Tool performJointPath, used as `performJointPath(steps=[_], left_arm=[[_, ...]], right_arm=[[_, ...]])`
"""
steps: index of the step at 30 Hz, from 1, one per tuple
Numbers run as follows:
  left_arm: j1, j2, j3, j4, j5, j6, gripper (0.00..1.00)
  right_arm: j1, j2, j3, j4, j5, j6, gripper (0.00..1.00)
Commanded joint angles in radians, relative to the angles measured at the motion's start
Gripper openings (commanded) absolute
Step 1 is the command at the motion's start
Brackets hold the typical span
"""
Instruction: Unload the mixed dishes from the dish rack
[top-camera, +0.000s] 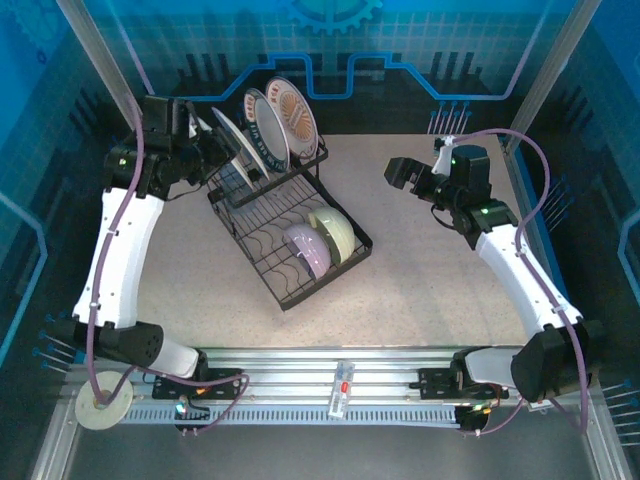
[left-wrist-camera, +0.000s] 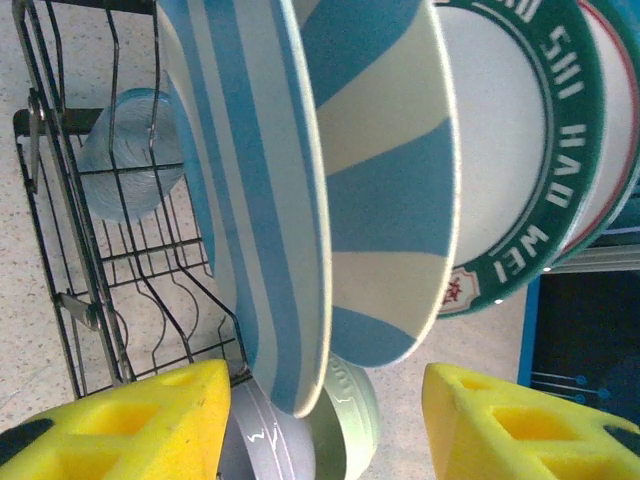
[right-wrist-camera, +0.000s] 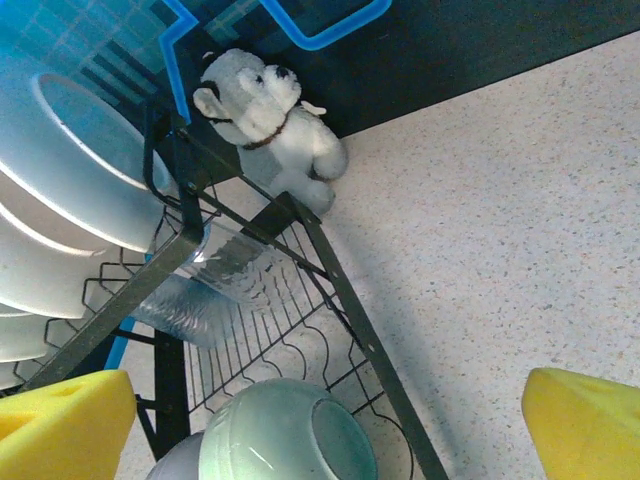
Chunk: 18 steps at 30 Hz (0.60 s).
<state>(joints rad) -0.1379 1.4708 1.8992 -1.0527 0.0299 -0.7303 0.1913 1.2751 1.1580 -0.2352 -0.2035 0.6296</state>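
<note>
The black wire dish rack (top-camera: 283, 297) sits left of centre. Striped plates (top-camera: 228, 140), a dark-rimmed plate (top-camera: 262, 125) and an orange-patterned plate (top-camera: 292, 112) stand upright at its far end. A lavender bowl (top-camera: 305, 250) and a pale green bowl (top-camera: 337, 232) lie at its near end. My left gripper (left-wrist-camera: 325, 420) is open, its yellow fingers (left-wrist-camera: 130, 420) straddling the rim of the nearest blue-and-white striped plate (left-wrist-camera: 265, 200) without clamping it. A clear tumbler (left-wrist-camera: 130, 150) lies in the rack behind. My right gripper (top-camera: 400, 172) hovers open to the right of the rack, holding nothing.
A grey-and-white dog figurine (right-wrist-camera: 270, 120) sits on the table by the rack's far corner. In the right wrist view the tumbler (right-wrist-camera: 215, 285) and green bowl (right-wrist-camera: 285, 435) lie inside the rack's edge bar (right-wrist-camera: 340, 300). Speckled tabletop (top-camera: 440, 270) stretches to the right.
</note>
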Motion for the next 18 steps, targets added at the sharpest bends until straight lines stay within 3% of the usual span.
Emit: performJointPath(steps=[1, 11, 18], left_arm=[[-0.008, 0.032, 0.054, -0.035, -0.047, 0.032, 0.52], [-0.005, 0.123, 0.138, -0.077, -0.107, 0.058, 0.39], [-0.002, 0.162, 0.168, -0.09, -0.12, 0.055, 0.29]], right_arm=[[0.011, -0.034, 0.027, 0.004, -0.039, 0.015, 1.0], [0.021, -0.042, 0.037, -0.012, -0.031, 0.002, 0.99], [0.082, -0.064, 0.087, -0.019, 0.015, -0.109, 1.0]])
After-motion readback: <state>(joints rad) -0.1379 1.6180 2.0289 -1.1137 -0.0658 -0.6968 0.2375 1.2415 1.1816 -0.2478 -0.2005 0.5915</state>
